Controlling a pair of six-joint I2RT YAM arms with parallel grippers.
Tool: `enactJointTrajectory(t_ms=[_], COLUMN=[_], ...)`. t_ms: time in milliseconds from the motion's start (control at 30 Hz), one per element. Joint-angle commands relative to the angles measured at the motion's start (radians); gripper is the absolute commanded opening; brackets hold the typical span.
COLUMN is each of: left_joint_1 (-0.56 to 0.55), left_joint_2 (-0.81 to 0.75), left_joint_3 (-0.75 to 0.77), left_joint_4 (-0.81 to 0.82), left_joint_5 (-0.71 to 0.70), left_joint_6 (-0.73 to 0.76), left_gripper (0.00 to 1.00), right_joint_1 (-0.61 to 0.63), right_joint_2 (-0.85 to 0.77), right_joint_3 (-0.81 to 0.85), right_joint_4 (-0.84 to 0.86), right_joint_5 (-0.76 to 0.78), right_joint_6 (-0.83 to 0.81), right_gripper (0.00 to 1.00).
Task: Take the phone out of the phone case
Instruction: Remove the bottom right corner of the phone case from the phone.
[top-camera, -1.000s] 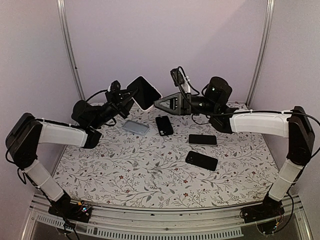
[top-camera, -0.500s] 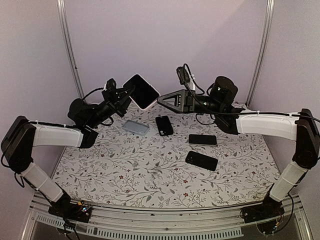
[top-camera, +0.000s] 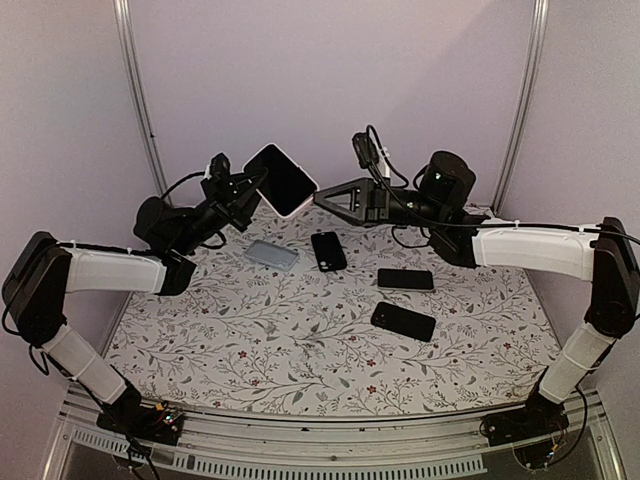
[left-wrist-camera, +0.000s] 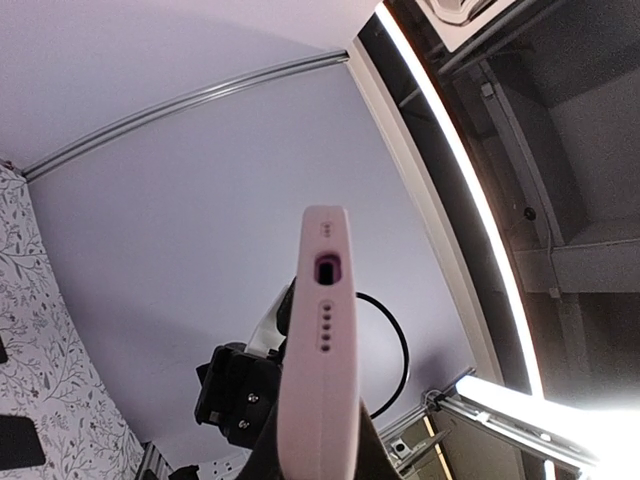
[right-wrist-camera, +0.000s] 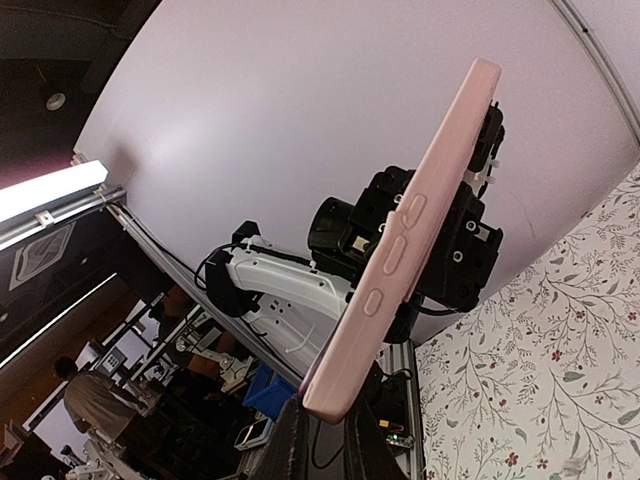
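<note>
- Up at 12 o'clock over the table (top-camera: 250, 340), in the air: left gripper (top-camera: 248, 190) fingers are pinched almost fully together on the phone case (left-wrist-camera: 318, 340), at its 9 o'clock corner in the top view.
- Right gripper (top-camera: 318, 197) is equally tight on the 3 o'clock corner. Its wrist view shows the pink end wedged between the fingers. Can't tell whether it has rim only or rim plus handset.
- Phone (top-camera: 283, 180) is seated in the case, dark screen up, tilted, between both grippers and well clear of the table.
- Step, my read: two-handed hold is set, separation not started.
- Next: one side anchors while the other peels a corner of the rim back off the handset. Thin pinches on soft rubber, so slip is likely.
- Towards 6 o'clock below: grey slab (top-camera: 271, 253) and three dark phones (top-camera: 403, 321) lie flat, well apart from the grippers.
</note>
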Motion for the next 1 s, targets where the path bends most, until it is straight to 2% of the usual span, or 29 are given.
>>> enactJointTrajectory(t_ms=[0,300,600,967], left_joint_1=[0.003,0.002,0.002,-0.001], left_joint_2=[-0.027,-0.054,-0.074,-0.073], left_joint_3=[0.046,0.076,0.089,0.117], left_joint_4=[0.131,0.186,0.146,0.116], left_joint_5=[0.02,0.036,0.055,0.087], left_joint_6=[0.036,0.078,0.13,0.15], left_gripper=[0.0,0.0,0.0,0.0], right_joint_1=[-0.012,-0.023,-0.034,-0.034], right_joint_2=[0.043,0.065,0.072,0.074], right_joint_3=[0.042,0.024,0.033,0.053], right_joint_4=[0.01,-0.11,-0.354,-0.455], right_joint_5=[-0.016,0.033,0.175,0.237], right_joint_6=[0.052,0.07,0.032,-0.019], right_gripper=[0.03,0.02,0.06,0.11])
